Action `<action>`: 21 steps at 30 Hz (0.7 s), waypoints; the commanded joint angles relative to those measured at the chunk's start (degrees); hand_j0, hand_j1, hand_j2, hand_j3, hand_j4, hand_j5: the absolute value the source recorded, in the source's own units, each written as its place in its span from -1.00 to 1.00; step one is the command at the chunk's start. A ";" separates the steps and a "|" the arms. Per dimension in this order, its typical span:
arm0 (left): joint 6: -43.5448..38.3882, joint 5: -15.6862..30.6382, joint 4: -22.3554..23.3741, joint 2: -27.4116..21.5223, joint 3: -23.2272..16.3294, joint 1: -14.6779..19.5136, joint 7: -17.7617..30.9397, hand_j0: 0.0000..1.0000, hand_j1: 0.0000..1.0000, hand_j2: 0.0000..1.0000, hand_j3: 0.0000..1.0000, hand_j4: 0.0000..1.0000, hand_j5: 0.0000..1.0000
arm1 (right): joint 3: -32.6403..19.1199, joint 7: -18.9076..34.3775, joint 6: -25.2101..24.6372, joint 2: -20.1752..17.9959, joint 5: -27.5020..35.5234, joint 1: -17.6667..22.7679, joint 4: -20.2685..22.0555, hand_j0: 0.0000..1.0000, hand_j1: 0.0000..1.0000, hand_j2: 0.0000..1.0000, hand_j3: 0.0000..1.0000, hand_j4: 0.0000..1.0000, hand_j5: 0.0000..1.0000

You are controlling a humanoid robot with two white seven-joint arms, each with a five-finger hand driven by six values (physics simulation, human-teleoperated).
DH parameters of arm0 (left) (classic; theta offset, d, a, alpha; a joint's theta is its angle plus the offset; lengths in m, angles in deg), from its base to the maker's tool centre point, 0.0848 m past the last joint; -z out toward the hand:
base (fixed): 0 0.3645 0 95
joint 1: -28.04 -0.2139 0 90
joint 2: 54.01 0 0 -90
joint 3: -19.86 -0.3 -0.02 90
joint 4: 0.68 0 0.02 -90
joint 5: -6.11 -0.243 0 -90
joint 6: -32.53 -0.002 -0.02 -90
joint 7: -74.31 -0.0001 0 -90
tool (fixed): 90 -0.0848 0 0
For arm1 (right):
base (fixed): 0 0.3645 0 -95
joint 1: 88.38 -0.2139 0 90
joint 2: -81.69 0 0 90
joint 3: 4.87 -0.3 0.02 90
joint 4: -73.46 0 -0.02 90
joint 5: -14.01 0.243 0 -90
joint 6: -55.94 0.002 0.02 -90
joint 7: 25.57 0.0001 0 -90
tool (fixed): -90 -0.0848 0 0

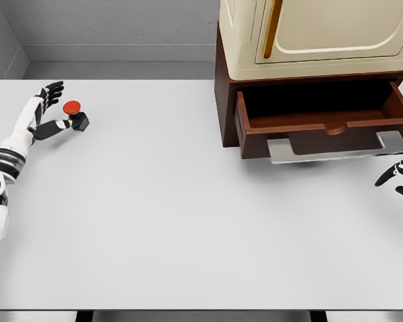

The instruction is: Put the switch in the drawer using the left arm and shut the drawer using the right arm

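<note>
From the head view we see the switch (74,115), a small dark block with a red round button on top, standing on the white table (188,221) near its far left corner. Our left hand (48,111) sits right beside it: the thumb reaches along the table to the block's left side and seems to touch it, while the other fingers (54,89) are spread open above and behind the red button, apart from it. The hand holds nothing.

At the far right stands a brown cabinet (223,94) with a cream box on top. Its drawer (322,127) is pulled out and open, a grey handle (336,151) running across its front. Well apart from the switch, our right hand (401,176) enters at the right edge, just below the handle's right end, fingers loosely spread and not touching it.
</note>
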 commanded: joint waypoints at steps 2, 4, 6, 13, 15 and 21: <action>0.03 0.04 -0.61 -0.07 0.01 0.00 -0.08 0.79 0.79 0.79 0.79 0.79 0.79 | 0.00 -0.02 -0.17 -0.15 0.47 0.00 0.02 0.08 0.08 0.08 0.08 0.08 0.08; 0.03 0.04 -0.79 0.02 0.01 -0.35 -0.08 0.79 0.79 0.79 0.79 0.79 0.79 | 0.00 -0.02 -0.17 -0.24 0.39 0.00 0.02 0.08 0.08 0.08 0.08 0.08 0.08; -0.06 0.04 -0.70 0.02 -0.08 -0.44 -0.08 0.79 0.79 0.79 0.79 0.79 0.79 | 0.08 -0.02 -0.17 -0.24 0.47 0.09 0.02 0.08 0.08 0.08 0.08 0.08 0.08; -0.58 -0.31 0.35 0.72 -0.17 -0.70 -0.08 0.79 0.79 0.79 0.79 0.79 0.79 | -0.09 -0.02 -0.17 -0.33 0.82 0.09 0.02 0.10 0.10 0.10 0.10 0.10 0.10; -0.76 -0.49 1.32 0.98 -0.26 -0.62 -0.08 0.79 0.79 0.79 0.79 0.79 0.79 | 0.00 -0.02 -0.17 -0.33 0.82 0.09 0.02 0.10 0.10 0.10 0.10 0.10 0.10; -1.37 -0.58 2.11 1.51 -1.31 -0.35 -0.08 0.65 0.65 0.65 0.65 0.65 0.65 | 0.00 -0.02 -0.17 -0.33 0.74 0.09 0.02 0.10 0.10 0.10 0.10 0.10 0.10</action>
